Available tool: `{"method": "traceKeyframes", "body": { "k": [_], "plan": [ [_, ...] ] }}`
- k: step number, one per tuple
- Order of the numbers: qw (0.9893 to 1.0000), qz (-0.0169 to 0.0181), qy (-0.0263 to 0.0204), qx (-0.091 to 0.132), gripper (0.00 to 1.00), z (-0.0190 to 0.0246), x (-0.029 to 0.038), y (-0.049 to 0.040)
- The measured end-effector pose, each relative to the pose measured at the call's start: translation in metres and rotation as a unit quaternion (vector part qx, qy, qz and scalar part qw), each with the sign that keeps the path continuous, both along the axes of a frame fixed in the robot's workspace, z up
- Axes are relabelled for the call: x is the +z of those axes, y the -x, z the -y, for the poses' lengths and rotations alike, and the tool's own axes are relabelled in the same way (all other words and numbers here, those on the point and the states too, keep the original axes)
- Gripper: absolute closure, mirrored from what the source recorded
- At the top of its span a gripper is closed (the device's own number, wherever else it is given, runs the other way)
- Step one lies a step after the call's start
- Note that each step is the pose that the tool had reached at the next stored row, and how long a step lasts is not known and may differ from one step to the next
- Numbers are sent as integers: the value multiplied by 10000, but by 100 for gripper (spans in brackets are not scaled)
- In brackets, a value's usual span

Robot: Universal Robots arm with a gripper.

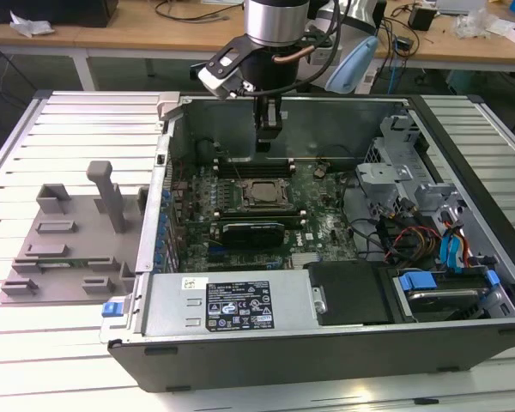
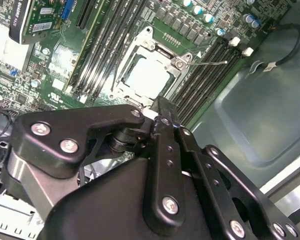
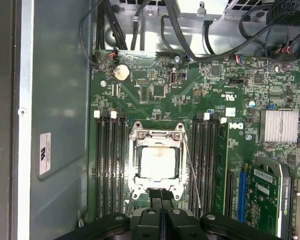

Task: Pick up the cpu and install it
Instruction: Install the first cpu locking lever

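- Black bolted gripper (image 2: 159,104) links sit closest in the second wrist view, fingers pressed together on nothing, above the pale matte square cpu (image 2: 149,76)
- First wrist view: the cpu (image 3: 160,163) lies flat inside the metal socket frame (image 3: 137,135) on the green board (image 3: 155,100)
- Exterior view: the gripper (image 1: 268,144) hangs over the socket in the open case (image 1: 240,352); seating looks done, and I judge any further move needs a straight vertical path

Socket (image 2: 177,62) edge behind pincer (image 2: 160,102) (partly hidden), pincer body — cropped at border

White print and logos on the black label (image 1: 240,302); no legible print on the white sticker (image 3: 45,152) in the computer case (image 1: 326,354)
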State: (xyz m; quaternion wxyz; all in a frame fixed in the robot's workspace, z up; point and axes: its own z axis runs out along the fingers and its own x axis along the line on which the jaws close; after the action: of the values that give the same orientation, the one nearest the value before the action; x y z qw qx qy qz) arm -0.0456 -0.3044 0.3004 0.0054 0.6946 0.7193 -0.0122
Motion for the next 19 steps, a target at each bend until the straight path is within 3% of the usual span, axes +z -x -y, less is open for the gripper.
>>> {"method": "traceKeyframes", "body": {
  "k": [9,12,19],
  "plan": [
    [9989,0,0,478,89,0,0,0],
    [9973,0,0,736,89,0,0,0],
    [9949,0,0,1013,89,0,0,0]
  ]
}}
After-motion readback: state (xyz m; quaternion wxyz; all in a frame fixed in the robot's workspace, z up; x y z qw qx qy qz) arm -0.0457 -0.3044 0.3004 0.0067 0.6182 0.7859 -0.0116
